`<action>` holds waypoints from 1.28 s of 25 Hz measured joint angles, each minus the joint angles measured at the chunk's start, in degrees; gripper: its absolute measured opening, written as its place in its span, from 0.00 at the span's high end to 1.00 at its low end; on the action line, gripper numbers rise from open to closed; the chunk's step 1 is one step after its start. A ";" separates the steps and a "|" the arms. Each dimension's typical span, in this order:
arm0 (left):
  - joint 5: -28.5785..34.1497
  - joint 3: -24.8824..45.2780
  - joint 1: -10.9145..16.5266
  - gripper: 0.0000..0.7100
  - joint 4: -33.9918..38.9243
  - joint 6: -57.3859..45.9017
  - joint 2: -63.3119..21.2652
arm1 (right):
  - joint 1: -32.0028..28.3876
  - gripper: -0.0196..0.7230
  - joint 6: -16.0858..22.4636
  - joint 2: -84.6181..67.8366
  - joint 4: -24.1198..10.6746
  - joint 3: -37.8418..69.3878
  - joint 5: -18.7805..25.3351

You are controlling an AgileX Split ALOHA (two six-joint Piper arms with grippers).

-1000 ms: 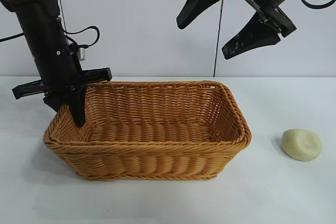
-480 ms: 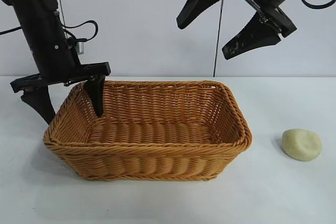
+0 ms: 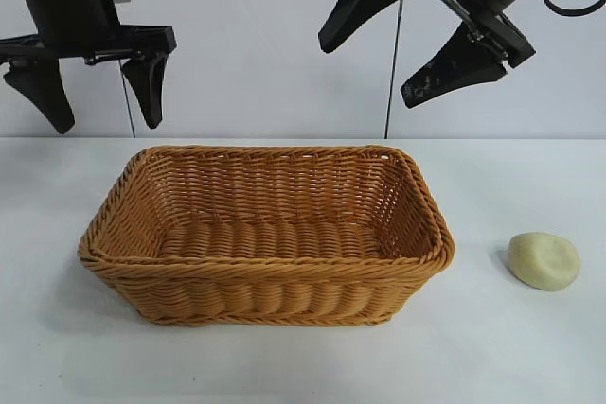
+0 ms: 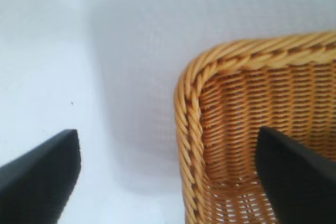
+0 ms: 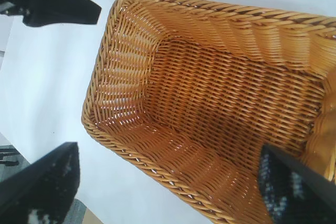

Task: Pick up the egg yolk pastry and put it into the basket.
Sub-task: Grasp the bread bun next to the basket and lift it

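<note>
The egg yolk pastry (image 3: 543,260), a pale cream dome, lies on the white table to the right of the basket. The orange-brown wicker basket (image 3: 265,276) stands mid-table and is empty; it also shows in the left wrist view (image 4: 191,124) and the right wrist view (image 5: 157,19). My left gripper (image 3: 95,92) is open and empty, raised above the basket's left end. My right gripper (image 3: 398,59) is open and empty, high above the basket's right part, up and to the left of the pastry. The pastry is out of both wrist views.
The white table (image 3: 511,347) runs to the front and to both sides of the basket. A thin cable (image 3: 393,63) hangs down behind the right gripper. The left gripper shows far off in the right wrist view (image 5: 52,1).
My left gripper has risen from the basket's left rim to well above it. The right gripper, basket and pastry have not moved.
</note>
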 joint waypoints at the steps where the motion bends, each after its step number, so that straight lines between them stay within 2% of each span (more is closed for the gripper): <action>1: 0.00 0.00 0.98 0.02 0.00 0.20 0.00 | 0.00 0.12 0.00 0.00 -0.06 0.00 0.00; 7: 0.06 0.00 6.40 0.02 1.28 1.61 -0.05 | 0.00 0.12 0.00 0.00 -0.11 0.00 0.00; 10: 0.06 0.00 7.36 0.02 1.52 1.78 -0.38 | 0.00 0.12 0.00 0.00 -0.22 0.00 0.00; 14: 0.06 1.63 7.36 0.02 1.63 2.01 -1.93 | 0.00 0.12 0.00 0.00 -0.28 0.00 0.00; 20: 0.01 15.40 7.36 0.02 2.83 2.05 -12.03 | 0.00 0.12 0.00 0.00 -0.33 0.00 0.00; 32: 0.07 50.27 7.36 0.02 3.47 2.43 -45.78 | 0.00 0.12 0.00 0.00 -0.33 0.00 0.00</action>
